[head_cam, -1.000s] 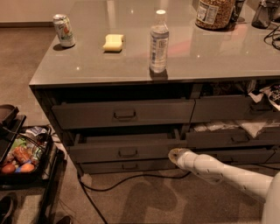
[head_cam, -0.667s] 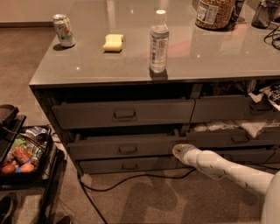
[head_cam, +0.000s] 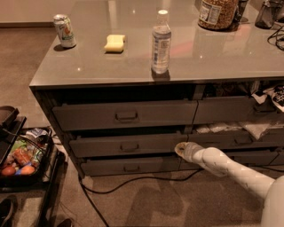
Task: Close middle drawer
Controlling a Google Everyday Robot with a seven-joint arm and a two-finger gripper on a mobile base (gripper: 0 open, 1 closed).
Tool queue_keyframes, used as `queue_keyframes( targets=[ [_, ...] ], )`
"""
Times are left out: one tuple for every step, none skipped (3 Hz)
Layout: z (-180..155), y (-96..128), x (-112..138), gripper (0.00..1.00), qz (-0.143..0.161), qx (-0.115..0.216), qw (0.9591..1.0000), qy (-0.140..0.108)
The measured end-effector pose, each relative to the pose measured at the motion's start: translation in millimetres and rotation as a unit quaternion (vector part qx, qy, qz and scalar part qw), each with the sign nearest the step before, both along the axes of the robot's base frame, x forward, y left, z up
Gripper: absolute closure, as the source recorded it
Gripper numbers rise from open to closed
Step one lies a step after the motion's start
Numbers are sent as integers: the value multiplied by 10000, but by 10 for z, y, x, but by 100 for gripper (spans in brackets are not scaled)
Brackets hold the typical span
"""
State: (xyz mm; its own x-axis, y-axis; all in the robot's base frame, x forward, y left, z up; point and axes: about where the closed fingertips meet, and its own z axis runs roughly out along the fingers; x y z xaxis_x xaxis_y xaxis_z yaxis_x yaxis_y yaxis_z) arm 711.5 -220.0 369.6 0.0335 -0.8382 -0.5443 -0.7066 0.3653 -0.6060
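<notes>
Down at the left stack of three drawers, the middle drawer point(head_cam: 128, 145) stands slightly out, a little further in than a second ago. The gripper point(head_cam: 183, 150) sits against its right end, having crept up and rightward; whether it is open or closed cannot be told. On the surface point(head_cam: 213, 57) stand one can point(head_cam: 65, 30), one sponge point(head_cam: 115, 43), one bottle point(head_cam: 160, 42) and one jar point(head_cam: 217, 13), its top cut off. The right-hand drawers point(head_cam: 235, 111) run out of view.
</notes>
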Motion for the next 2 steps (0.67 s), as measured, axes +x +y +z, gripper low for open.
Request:
queue_keyframes(
  targets=[
    [0, 0, 0, 100, 1, 0, 10000, 1],
    [-48, 46, -126, 100, 164, 164, 9992, 326]
  ],
)
